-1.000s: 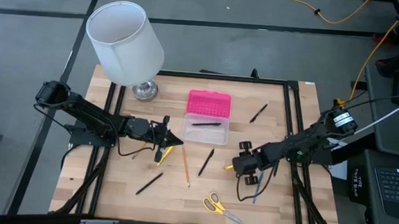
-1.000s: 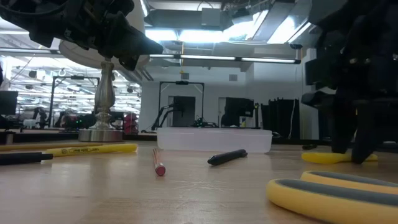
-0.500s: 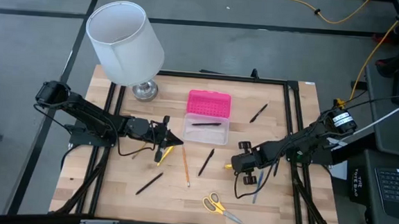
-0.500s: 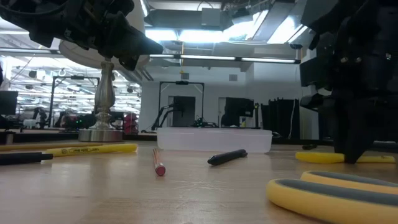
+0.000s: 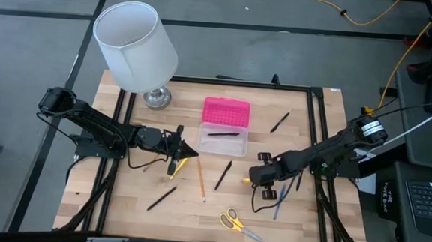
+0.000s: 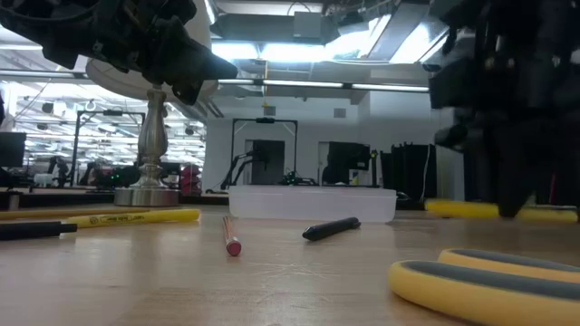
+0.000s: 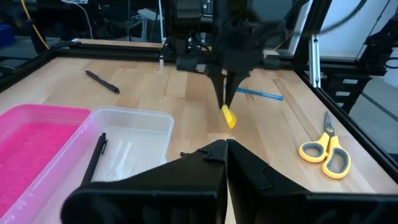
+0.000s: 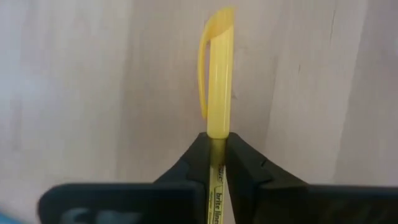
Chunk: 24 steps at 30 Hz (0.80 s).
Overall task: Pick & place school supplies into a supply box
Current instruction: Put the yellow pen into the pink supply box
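Right gripper point(image 5: 256, 177) clamps fingers on yellow highlighter point(image 8: 217, 74), lifted clear of surface point(image 5: 121, 194), ready for carry. Supply box point(image 5: 222, 139) sits mid-surface, pink lid flipped back, one pen inside. Left gripper point(image 5: 193, 150) waits beside box, fingers together. Scissors point(image 5: 237, 224) near front edge.

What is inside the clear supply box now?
One black pen lies inside the supply box, whose pink lid is open. No other supplies show inside from above; the low view's frosted wall hides the contents.
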Tool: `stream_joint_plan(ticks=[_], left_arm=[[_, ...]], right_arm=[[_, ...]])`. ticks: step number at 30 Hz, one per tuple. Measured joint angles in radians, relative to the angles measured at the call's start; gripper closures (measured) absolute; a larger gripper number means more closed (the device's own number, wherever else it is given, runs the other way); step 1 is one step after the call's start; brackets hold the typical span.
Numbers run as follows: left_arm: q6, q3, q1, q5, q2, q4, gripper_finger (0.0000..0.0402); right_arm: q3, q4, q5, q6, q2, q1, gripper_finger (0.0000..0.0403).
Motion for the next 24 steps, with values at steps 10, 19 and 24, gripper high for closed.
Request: stream_joint_plan(ticks=[10, 19, 24], left_arm=[[0.000, 0.000, 0.000, 0.000, 0.000, 0.002, 0.0398], [0.000, 0.000, 0.000, 0.000, 0.000, 0.005, 0.0399], [0.000, 0.000, 0.000, 0.000, 0.000, 0.000, 0.0398]], right_arm=[[0.001, 0.001, -0.016, -0.058, -0.209, -0.022, 0.0364], [-0.051, 0.123, -0.013, -0.168, -0.376, -0.120, 0.0364], [-0.075, 0.177, -0.012, -0.184, -0.413, -0.186, 0.0370]])
